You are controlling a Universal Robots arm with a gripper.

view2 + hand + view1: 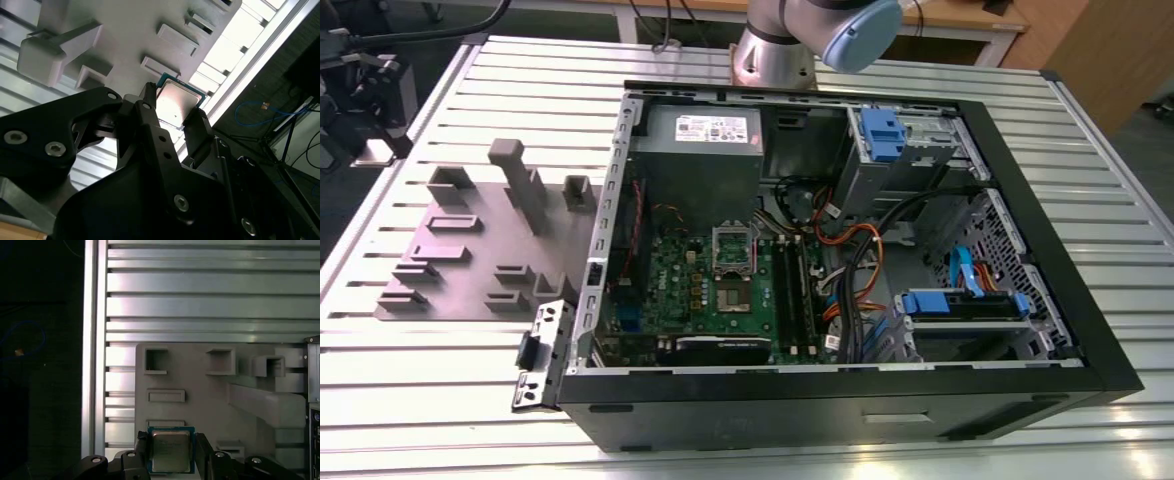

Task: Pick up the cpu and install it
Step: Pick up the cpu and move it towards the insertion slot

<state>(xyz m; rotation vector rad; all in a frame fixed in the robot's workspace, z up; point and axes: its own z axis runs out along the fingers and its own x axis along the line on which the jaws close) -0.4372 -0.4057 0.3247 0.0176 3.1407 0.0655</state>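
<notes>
Gripper (171, 447): clamped on the cpu (170, 454), one finger at each of two opposite edges.
Cpu place: flat, metal lid up, over the holder (200, 390) corner nearest the table (200, 305) edge. It hangs clear.
Holder: grey moulded plate on the table, beside the case (854, 410).
Socket (732, 243): on the board (694, 290) inside the case, well apart from the holder.
Risk (judged): the narrow edge grip may let the chip slip or tilt. A tilted or turned chip could seat badly and harm the socket contacts. The cables (847, 245) might snag.
Writing: a white label (711, 127) on the grey box (700, 165), print unreadable; none legible on the lid.
</notes>
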